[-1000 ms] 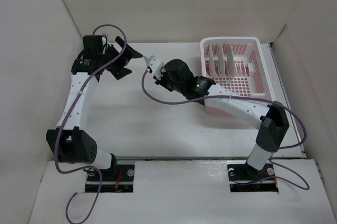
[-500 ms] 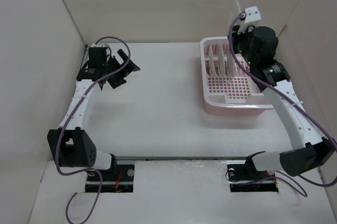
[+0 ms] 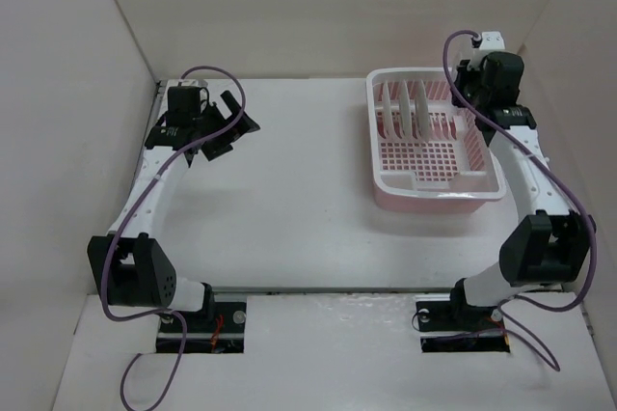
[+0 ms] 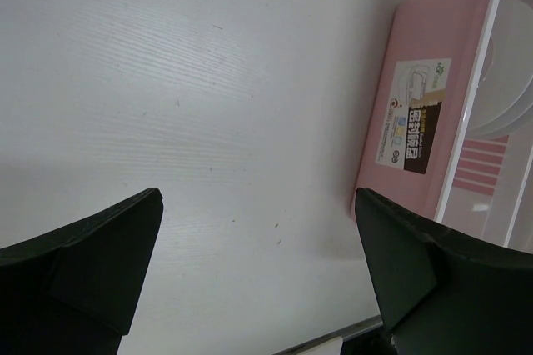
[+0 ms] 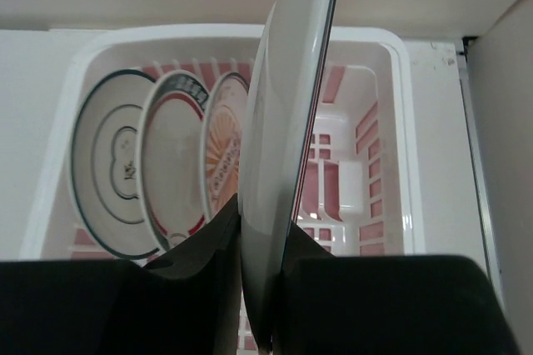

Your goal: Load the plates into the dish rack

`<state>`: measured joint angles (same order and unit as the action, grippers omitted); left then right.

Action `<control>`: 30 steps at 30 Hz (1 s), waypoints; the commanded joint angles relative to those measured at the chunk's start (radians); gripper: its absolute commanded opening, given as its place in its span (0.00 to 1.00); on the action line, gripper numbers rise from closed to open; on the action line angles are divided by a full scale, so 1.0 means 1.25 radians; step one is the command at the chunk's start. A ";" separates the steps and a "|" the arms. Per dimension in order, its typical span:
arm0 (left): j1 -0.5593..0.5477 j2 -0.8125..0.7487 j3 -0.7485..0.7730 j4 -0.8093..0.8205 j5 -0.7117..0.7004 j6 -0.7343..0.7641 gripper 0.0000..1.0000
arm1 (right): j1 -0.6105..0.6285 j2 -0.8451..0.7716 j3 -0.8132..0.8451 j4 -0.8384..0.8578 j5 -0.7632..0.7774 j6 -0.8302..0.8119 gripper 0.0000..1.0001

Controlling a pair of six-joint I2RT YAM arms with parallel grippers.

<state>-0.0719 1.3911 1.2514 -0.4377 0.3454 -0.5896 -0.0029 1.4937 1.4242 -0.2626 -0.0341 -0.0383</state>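
The pink dish rack (image 3: 439, 175) stands at the back right of the table. Three plates stand upright in its dividers: a dark-green-rimmed plate (image 5: 107, 163), a dark-rimmed plate (image 5: 171, 163) and an orange sunburst plate (image 5: 223, 142). My right gripper (image 5: 265, 222) is shut on a fourth white plate (image 5: 287, 105), seen edge-on and held upright above the rack, right of the standing ones. In the top view the right gripper (image 3: 472, 78) is over the rack's back right corner. My left gripper (image 3: 234, 126) is open and empty above the table at the back left.
The enclosure's side walls stand close on both sides, the right wall (image 3: 569, 93) just beyond the rack. In the left wrist view the rack's pink side with a label (image 4: 416, 113) lies to the right, past bare white table (image 4: 208, 122).
My right arm has swung from the table's middle, close to the left gripper, to above the rack's back right with the plate in it. The left arm has barely moved.
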 commanded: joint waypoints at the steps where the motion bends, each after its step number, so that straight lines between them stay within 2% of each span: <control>1: -0.001 -0.010 0.011 0.025 -0.005 0.029 1.00 | -0.036 0.015 0.039 0.062 -0.072 0.025 0.00; 23: -0.001 0.036 0.046 0.018 0.002 0.059 1.00 | -0.059 0.222 0.064 0.003 -0.115 0.009 0.00; 30: -0.001 0.036 0.053 0.010 0.002 0.059 1.00 | -0.059 0.240 0.079 -0.012 -0.113 0.009 0.00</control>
<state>-0.0719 1.4445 1.2663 -0.4381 0.3401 -0.5339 -0.0711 1.7969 1.4597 -0.3141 -0.1650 -0.0257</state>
